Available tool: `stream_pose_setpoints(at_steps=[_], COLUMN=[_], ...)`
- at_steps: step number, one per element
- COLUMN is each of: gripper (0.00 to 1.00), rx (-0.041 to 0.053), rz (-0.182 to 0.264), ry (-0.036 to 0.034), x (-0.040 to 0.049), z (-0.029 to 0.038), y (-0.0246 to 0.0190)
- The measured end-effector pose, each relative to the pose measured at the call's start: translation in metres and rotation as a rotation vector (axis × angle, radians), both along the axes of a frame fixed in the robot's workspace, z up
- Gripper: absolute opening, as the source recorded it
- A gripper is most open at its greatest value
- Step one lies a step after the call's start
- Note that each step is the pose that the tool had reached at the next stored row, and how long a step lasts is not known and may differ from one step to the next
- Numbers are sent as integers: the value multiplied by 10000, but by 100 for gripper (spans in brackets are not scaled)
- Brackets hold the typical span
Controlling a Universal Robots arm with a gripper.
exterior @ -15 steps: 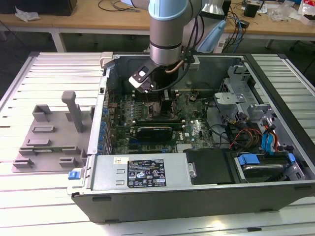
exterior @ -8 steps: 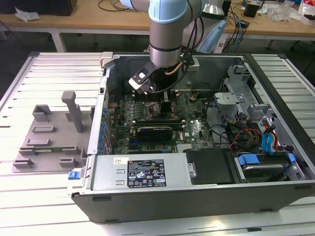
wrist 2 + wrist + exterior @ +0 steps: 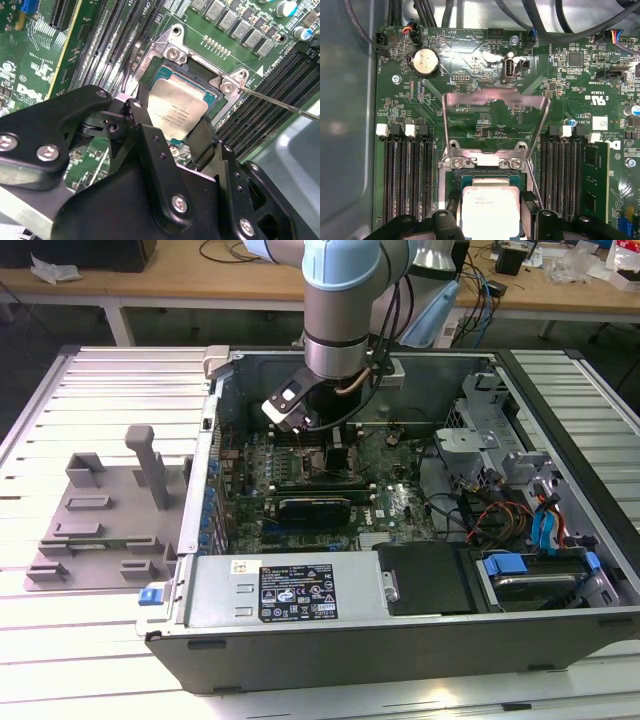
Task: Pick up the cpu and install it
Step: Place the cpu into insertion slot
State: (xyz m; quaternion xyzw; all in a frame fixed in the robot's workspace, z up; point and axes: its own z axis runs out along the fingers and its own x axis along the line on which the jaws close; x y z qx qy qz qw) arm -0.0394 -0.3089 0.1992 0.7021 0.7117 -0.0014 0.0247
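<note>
While the arm (image 3: pixel 340 310) hangs down into the open pc case (image 3: pixel 420 645), the gripper (image 3: pixel 335 452) sits low over the motherboard (image 3: pixel 400 505), toward the far side of the case and about mid-width. Both wrist views agree: the cpu (image 3: pixel 175 107) (image 3: pixel 490 210) lies silver top up inside the opening of the socket frame (image 3: pixel 485 160), square to it. The black fingers (image 3: pixel 141 125) are narrowed onto two opposite edges of the chip, one each side, and look to be in contact, so I read it as gripped. Can't tell if the chip is fully seated on the contacts or a touch above them. The load plate (image 3: pixel 495 99) is swung up off the socket. The wire lever (image 3: pixel 446 125) is unlatched and stands up with it. Empty memory slots (image 3: pixel 405 175) run along both flanks of the socket. One green memory stick (image 3: pixel 594 175) sits in a slot further out on one side. The coin cell (image 3: pixel 426 61) is on the board beyond the load plate. Outside the case, on the exterior view's left, a grey fixture tray (image 3: pixel 100 520) lies on the slatted table (image 3: pixel 60 640), well apart from the gripper.
</note>
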Motion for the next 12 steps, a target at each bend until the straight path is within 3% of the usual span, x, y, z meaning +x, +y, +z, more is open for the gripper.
stream_pose_setpoints(at_steps=[12], gripper=[55], rx=[1], rz=[0], ry=[0], x=[0], z=[-39], y=[12])
